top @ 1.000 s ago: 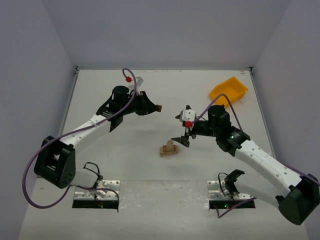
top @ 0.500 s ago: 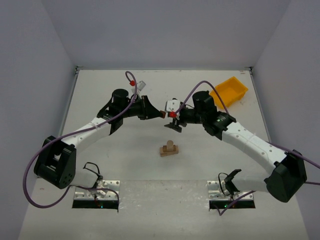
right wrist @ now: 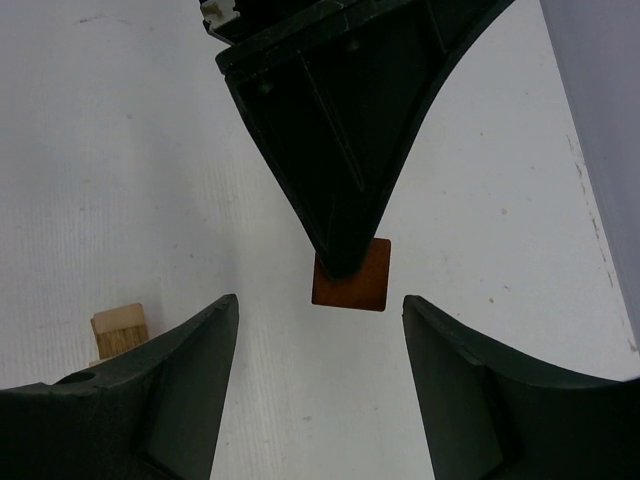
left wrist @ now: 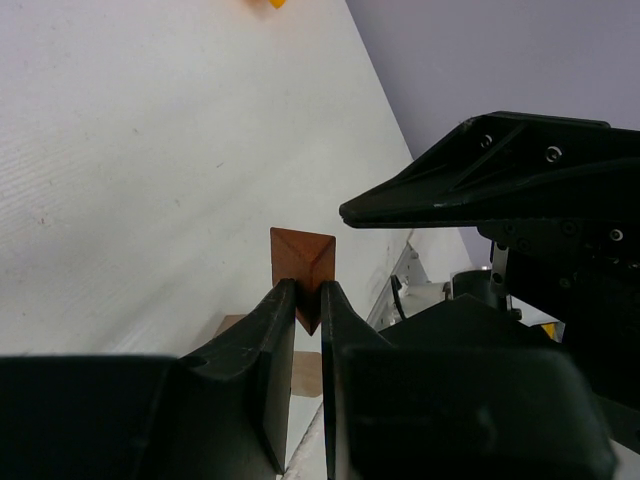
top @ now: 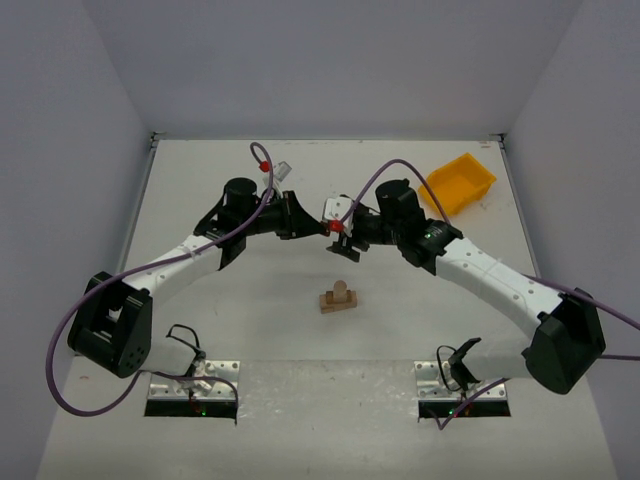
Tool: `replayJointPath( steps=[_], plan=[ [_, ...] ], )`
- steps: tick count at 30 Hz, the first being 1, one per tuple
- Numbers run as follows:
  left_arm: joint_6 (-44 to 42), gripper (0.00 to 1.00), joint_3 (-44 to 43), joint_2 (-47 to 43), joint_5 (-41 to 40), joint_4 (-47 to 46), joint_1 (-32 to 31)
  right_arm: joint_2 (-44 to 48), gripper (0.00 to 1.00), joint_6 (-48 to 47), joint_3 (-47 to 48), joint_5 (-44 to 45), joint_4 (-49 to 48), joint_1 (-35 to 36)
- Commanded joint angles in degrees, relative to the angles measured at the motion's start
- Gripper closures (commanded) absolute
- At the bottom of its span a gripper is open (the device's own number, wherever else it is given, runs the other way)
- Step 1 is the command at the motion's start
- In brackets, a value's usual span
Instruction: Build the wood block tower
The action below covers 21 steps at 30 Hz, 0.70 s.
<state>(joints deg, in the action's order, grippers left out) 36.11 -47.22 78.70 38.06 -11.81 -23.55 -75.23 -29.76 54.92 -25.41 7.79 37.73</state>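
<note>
You barely see the dark reddish-brown block [right wrist: 360, 285] from above, mid-frame. The left gripper [left wrist: 308, 295] pinches it, and the right gripper [right wrist: 318, 302] flanks it, jaws apart. The wood block tower [top: 339, 298] sits below centre, the yellow bin [top: 458, 182] upper right.

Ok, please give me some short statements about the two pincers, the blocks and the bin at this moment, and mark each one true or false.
1. The left pincer is shut on the brown block. True.
2. The right pincer is also shut on the brown block. False: its jaws stand open, one on each side of the block, with a gap on both sides.
3. The yellow bin lies near the far right corner of the table. True.
4. The stack of pale blocks is lifted into the air. False: it stands on the table, nearer the arm bases than both pincers, and nothing touches it.
</note>
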Motion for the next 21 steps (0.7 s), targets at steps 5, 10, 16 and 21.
replayJointPath(
  steps=[5,10,16,21],
  plan=[
    [0.1,1.00,0.1,-2.5,0.1,-3.6,0.3,-1.6,0.42,1.2,2.7,2.3,-4.0,0.7],
    [-0.1,1.00,0.1,-2.5,-0.3,-3.4,0.3,-1.9,0.55,1.7,2.5,3.1,-5.7,1.0],
    [-0.1,1.00,-0.1,-2.6,-0.4,-3.1,0.3,-2.6,0.59,2.9,2.8,4.0,-6.8,1.0],
    [-0.2,1.00,0.0,-3.0,-0.4,-3.0,0.3,-3.5,0.59,3.5,3.5,4.6,-6.6,1.1]
  ],
)
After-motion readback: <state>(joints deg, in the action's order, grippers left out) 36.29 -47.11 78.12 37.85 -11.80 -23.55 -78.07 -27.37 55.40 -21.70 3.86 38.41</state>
